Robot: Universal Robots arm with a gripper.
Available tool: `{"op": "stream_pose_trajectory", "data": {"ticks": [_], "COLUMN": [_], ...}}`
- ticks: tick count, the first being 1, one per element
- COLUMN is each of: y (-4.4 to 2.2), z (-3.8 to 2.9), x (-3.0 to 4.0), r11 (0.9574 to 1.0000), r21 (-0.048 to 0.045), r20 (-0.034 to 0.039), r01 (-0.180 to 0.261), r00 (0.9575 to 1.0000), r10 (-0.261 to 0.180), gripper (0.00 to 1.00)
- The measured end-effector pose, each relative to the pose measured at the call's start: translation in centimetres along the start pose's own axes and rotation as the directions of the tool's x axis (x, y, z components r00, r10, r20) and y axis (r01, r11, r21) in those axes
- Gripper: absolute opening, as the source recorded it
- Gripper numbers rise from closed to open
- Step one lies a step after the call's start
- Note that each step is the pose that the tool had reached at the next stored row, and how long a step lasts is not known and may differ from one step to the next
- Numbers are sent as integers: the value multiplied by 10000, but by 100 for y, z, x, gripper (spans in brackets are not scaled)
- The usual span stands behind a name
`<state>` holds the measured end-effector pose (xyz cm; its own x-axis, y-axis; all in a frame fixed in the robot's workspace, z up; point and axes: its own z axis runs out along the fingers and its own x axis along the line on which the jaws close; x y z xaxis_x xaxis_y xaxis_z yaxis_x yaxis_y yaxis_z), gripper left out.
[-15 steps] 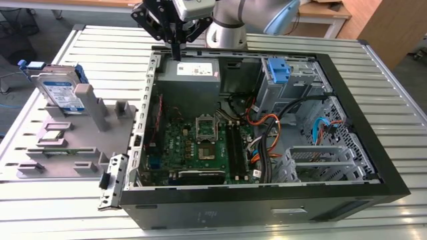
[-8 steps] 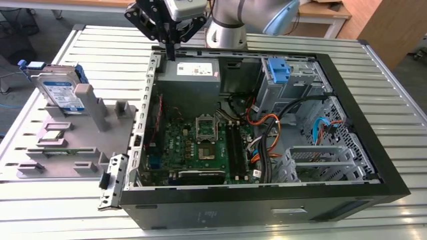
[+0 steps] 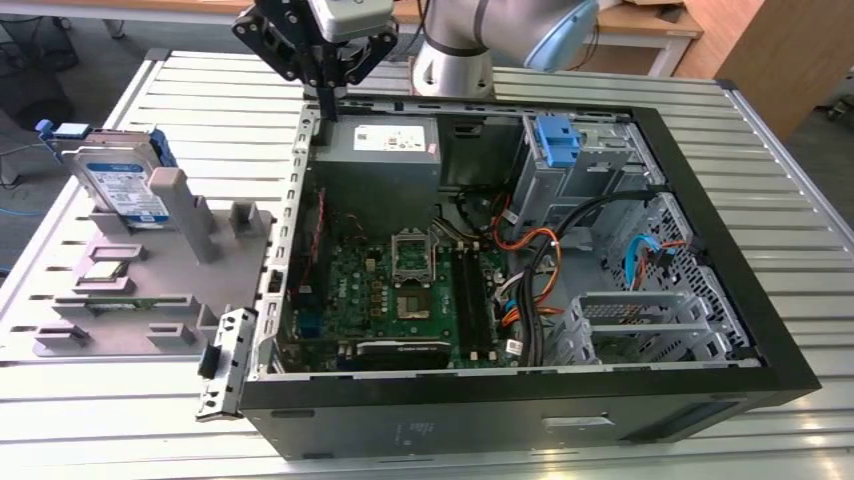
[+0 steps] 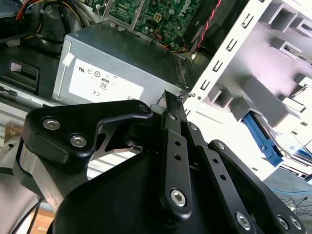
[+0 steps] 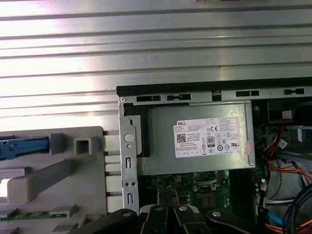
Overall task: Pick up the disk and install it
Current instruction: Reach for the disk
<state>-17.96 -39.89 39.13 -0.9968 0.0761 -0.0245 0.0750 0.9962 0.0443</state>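
i have the end effector (image 3: pixel 324 103) hanging over the far corner of the open computer case (image 3: pixel 747 330), just above the grey power supply (image 3: pixel 379 150). its fingers are pressed together with nothing between them, as the second wrist view also shows (image 4: pixel 170 101).

the disk (image 3: pixel 118 186) is well apart from it, off toward the exterior view's left and nearer the camera, outside the case altogether. it sits propped in a grey holder (image 3: pixel 174 262) on the slatted tabletop (image 3: pixel 200 90). it is not lying flat: it leans on one edge, label face turned up and toward the camera. i judge its long axis to run roughly from the far side of the holder toward the near side, though the tilt makes that hard to pin down.

the disk looks like a flat silver slab with a white-and-blue label, and blue rails (image 3: pixel 158 148) show along its far side. in the first wrist view i catch one blue rail (image 5: pixel 24 145) at the holder's edge.
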Motion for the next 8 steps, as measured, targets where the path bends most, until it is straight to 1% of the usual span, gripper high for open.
{"op": "stream_pose_trajectory", "data": {"ticks": [8], "y": [-10], "z": [1], "x": [136], "r11": [10000], "r21": [0], "r20": [0], "r01": [-1], "r00": [10000], "r10": [1], "gripper": [11]}}
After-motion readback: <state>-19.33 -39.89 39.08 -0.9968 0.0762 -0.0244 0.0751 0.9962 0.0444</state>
